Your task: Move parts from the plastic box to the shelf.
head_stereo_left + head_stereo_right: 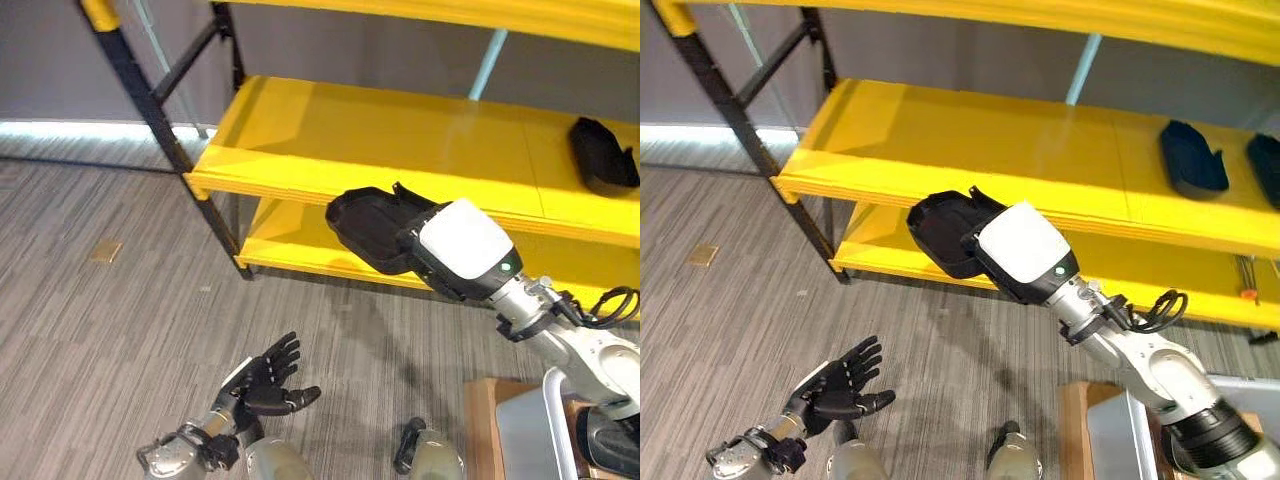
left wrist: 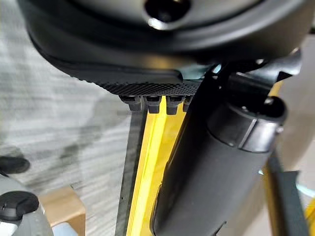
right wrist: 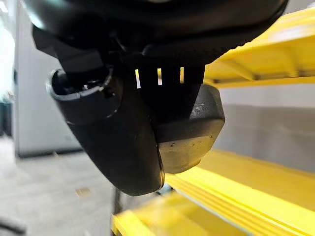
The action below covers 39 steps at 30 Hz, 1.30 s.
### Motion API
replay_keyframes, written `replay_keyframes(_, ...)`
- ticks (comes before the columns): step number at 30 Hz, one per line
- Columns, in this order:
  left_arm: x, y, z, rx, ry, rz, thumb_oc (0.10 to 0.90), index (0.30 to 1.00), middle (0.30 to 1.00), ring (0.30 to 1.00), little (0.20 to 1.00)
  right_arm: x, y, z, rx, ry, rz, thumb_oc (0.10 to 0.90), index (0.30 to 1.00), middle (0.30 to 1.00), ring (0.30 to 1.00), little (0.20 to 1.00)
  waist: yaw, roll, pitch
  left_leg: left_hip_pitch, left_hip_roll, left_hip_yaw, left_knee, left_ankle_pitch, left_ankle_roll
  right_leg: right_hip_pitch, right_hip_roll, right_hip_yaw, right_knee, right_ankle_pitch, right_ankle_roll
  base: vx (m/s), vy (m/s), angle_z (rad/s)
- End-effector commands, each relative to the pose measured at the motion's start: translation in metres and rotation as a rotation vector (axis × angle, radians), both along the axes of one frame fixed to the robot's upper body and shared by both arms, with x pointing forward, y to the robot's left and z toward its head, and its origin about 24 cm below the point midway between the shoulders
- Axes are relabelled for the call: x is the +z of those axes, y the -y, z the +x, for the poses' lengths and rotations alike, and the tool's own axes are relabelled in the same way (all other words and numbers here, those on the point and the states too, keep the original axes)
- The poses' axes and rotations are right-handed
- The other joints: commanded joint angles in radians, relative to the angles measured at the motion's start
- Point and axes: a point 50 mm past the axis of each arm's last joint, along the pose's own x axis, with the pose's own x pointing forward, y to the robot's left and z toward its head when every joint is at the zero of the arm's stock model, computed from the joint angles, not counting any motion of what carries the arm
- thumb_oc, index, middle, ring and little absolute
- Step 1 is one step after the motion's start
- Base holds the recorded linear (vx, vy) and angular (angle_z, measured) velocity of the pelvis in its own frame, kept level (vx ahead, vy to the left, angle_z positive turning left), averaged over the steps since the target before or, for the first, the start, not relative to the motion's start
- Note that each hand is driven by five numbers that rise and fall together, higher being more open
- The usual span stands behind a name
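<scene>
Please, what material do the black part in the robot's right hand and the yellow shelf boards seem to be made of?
The black part, held in the right hand, looks like moulded plastic with a matte finish: thin walls, rounded tray shape, dull surface. The shelf boards look like painted metal or coated board, which one is unclear; the smooth yellow surface gives a soft sheen. The shelf frame looks like black-painted metal.

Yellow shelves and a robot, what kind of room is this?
Probably a workshop or warehouse test area. There's a big yellow shelf rack with black metal legs, black parts already lying on it, and grey floor. The robot's right hand holds another black part at the shelf.
</scene>
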Motion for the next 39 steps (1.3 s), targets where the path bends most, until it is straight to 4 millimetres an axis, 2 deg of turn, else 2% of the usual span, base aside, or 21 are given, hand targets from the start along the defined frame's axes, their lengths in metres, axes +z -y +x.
replay_keyframes(1, 0.038, -0.016, 0.021, 0.007, 0.207, 0.04, 0.9, 1.0, 1.0, 1.0, 1.0, 0.073, -0.019, 0.0, 0.15, 0.29, 0.214, 0.4, 0.3, 0.3, 0.3, 0.3, 0.025, -0.065, -0.071, 0.024, 0.03, 0.002, 0.184, -0.22, -0.033, 0.127, -0.016, -0.051, -0.127, -0.038, 0.021, 0.1, -0.203, -0.17)
replay_keyframes(2, 0.035, -0.014, 0.021, 0.005, 0.2, 0.026, 0.9, 1.0, 1.0, 1.0, 1.0, 0.071, -0.019, 0.001, 0.145, 0.278, 0.211, 0.4, 0.3, 0.3, 0.3, 0.3, 0.029, -0.062, -0.072, 0.005, 0.025, -0.02, 0.209, -0.184, -0.04, 0.139, 0.009, -0.043, -0.136, -0.045, 0.009, 0.07, -0.129, -0.14)
replay_keyframes(3, 0.035, -0.014, 0.021, 0.005, 0.2, 0.026, 0.9, 1.0, 1.0, 1.0, 1.0, 0.071, -0.019, 0.001, 0.145, 0.278, 0.211, 0.4, 0.3, 0.3, 0.3, 0.3, 0.027, -0.06, -0.072, 0.004, 0.027, -0.021, 0.21, -0.183, -0.041, 0.139, 0.01, -0.045, -0.137, -0.045, 0.008, 0.02, -0.092, -0.18)
replay_keyframes(4, 0.035, -0.007, 0.026, -0.049, 0.21, 0.03, 0.9, 1.0, 1.0, 1.0, 1.0, 0.069, -0.014, 0.003, 0.113, 0.282, 0.208, 0.4, 0.3, 0.3, 0.3, 0.3, 0.027, -0.047, -0.064, -0.061, -0.034, -0.037, 0.259, -0.166, -0.016, 0.159, 0.044, -0.043, -0.162, -0.039, -0.017, 0.06, -0.033, -0.08)
replay_keyframes(6, 0.035, -0.001, 0.031, -0.101, 0.205, 0.032, 0.9, 1.0, 1.0, 1.0, 1.0, 0.061, -0.003, 0.003, 0.052, 0.294, 0.238, 0.4, 0.3, 0.3, 0.3, 0.3, -0.013, -0.028, -0.063, -0.059, -0.063, 0.02, 0.256, -0.19, -0.024, 0.198, 0.055, -0.045, -0.175, -0.054, -0.011, 0.12, 0.023, 0.17)
replay_keyframes(7, 0.035, 0.0, 0.032, -0.109, 0.205, 0.035, 0.9, 1.0, 1.0, 1.0, 1.0, 0.061, -0.003, 0.003, 0.048, 0.295, 0.238, 0.4, 0.3, 0.3, 0.3, 0.3, -0.014, -0.028, -0.062, -0.053, -0.069, 0.02, 0.25, -0.194, -0.022, 0.201, 0.054, -0.044, -0.176, -0.053, -0.01, 0.07, 0.095, 0.37)
replay_keyframes(9, 0.039, 0.006, 0.035, -0.174, 0.223, 0.065, 0.9, 1.0, 1.0, 1.0, 1.0, 0.058, 0.003, 0.003, 0.005, 0.315, 0.285, 0.4, 0.3, 0.3, 0.3, 0.3, -0.028, -0.024, -0.074, -0.02, -0.13, 0.019, 0.18, -0.226, -0.004, 0.204, 0.058, -0.027, -0.205, -0.026, 0.003, 0.03, 0.123, 0.42)
replay_keyframes(10, 0.04, 0.009, 0.036, -0.198, 0.215, 0.053, 0.9, 1.0, 1.0, 1.0, 1.0, 0.058, 0.006, 0.003, -0.013, 0.328, 0.327, 0.4, 0.3, 0.3, 0.3, 0.3, -0.039, -0.023, -0.081, -0.014, -0.147, 0.031, 0.145, -0.213, 0.004, 0.2, 0.059, -0.024, -0.236, 0.007, 0.004, 0.03, 0.107, 0.24)
replay_keyframes(12, 0.044, 0.012, 0.037, -0.246, 0.217, 0.055, 0.9, 1.0, 1.0, 1.0, 1.0, 0.055, 0.01, 0.0, -0.027, 0.351, 0.369, 0.4, 0.3, 0.3, 0.3, 0.3, -0.05, -0.023, -0.09, 0.001, -0.162, 0.027, 0.117, -0.215, 0.008, 0.201, 0.051, -0.007, -0.262, 0.029, 0.018, 0.06, 0.05, 0.05)
replay_keyframes(16, 0.051, 0.014, 0.038, -0.283, 0.225, 0.044, 0.9, 1.0, 1.0, 1.0, 1.0, 0.057, 0.011, -0.004, -0.034, 0.372, 0.388, 0.4, 0.3, 0.3, 0.3, 0.3, -0.055, -0.02, -0.1, 0.02, -0.168, 0.042, 0.086, -0.218, 0.01, 0.201, 0.047, 0.0, -0.286, 0.043, 0.03, 0.05, -0.03, -0.02)
replay_keyframes(21, 0.054, 0.019, 0.041, -0.276, 0.234, 0.03, 0.9, 1.0, 1.0, 1.0, 1.0, 0.06, 0.002, -0.004, -0.001, 0.381, 0.387, 0.4, 0.3, 0.3, 0.3, 0.3, -0.055, -0.022, -0.108, 0.027, -0.153, 0.059, 0.087, -0.221, 0.012, 0.203, 0.055, -0.007, -0.287, 0.031, 0.019, 0.03, -0.13, -0.04)
replay_keyframes(24, 0.056, 0.022, 0.042, -0.277, 0.243, 0.029, 0.9, 1.0, 1.0, 1.0, 1.0, 0.066, -0.001, 0.0, 0.009, 0.395, 0.379, 0.4, 0.3, 0.3, 0.3, 0.3, -0.052, -0.025, -0.111, 0.033, -0.134, 0.055, 0.102, -0.237, -0.002, 0.207, 0.06, -0.009, -0.267, -0.003, 0.014, 0.06, -0.151, -0.07)
replay_keyframes(28, 0.056, 0.028, 0.047, -0.278, 0.242, 0.014, 0.9, 1.0, 1.0, 1.0, 1.0, 0.075, -0.005, 0.008, 0.012, 0.412, 0.363, 0.4, 0.3, 0.3, 0.3, 0.3, -0.058, -0.025, -0.112, 0.023, -0.101, 0.061, 0.124, -0.207, -0.017, 0.201, 0.083, -0.007, -0.245, -0.032, -0.017, 0.03, -0.089, -0.22)
replay_keyframes(32, 0.056, 0.034, 0.049, -0.29, 0.235, 0.014, 0.9, 1.0, 1.0, 1.0, 1.0, 0.08, -0.001, 0.014, -0.032, 0.425, 0.37, 0.4, 0.3, 0.3, 0.3, 0.3, -0.066, -0.018, -0.11, 0.011, -0.08, 0.06, 0.13, -0.167, -0.034, 0.192, 0.094, -0.002, -0.237, -0.041, -0.027, 0.01, -0.019, -0.12)
replay_keyframes(35, 0.056, 0.035, 0.049, -0.294, 0.231, 0.015, 0.9, 1.0, 1.0, 1.0, 1.0, 0.082, 0.001, 0.016, -0.035, 0.438, 0.395, 0.4, 0.3, 0.3, 0.3, 0.3, -0.069, -0.012, -0.109, 0.008, -0.075, 0.064, 0.13, -0.155, -0.04, 0.188, 0.088, -0.003, -0.238, -0.039, -0.027, 0.01, -0.005, -0.05)
replay_keyframes(39, 0.058, 0.032, 0.05, -0.244, 0.223, 0.015, 0.9, 1.0, 1.0, 1.0, 1.0, 0.088, 0.003, 0.019, -0.043, 0.465, 0.45, 0.4, 0.3, 0.3, 0.3, 0.3, -0.061, 0.003, -0.101, 0.012, -0.075, 0.082, 0.139, -0.172, -0.033, 0.175, 0.059, -0.025, -0.202, -0.043, -0.027, 0.0, -0.09, -0.03)
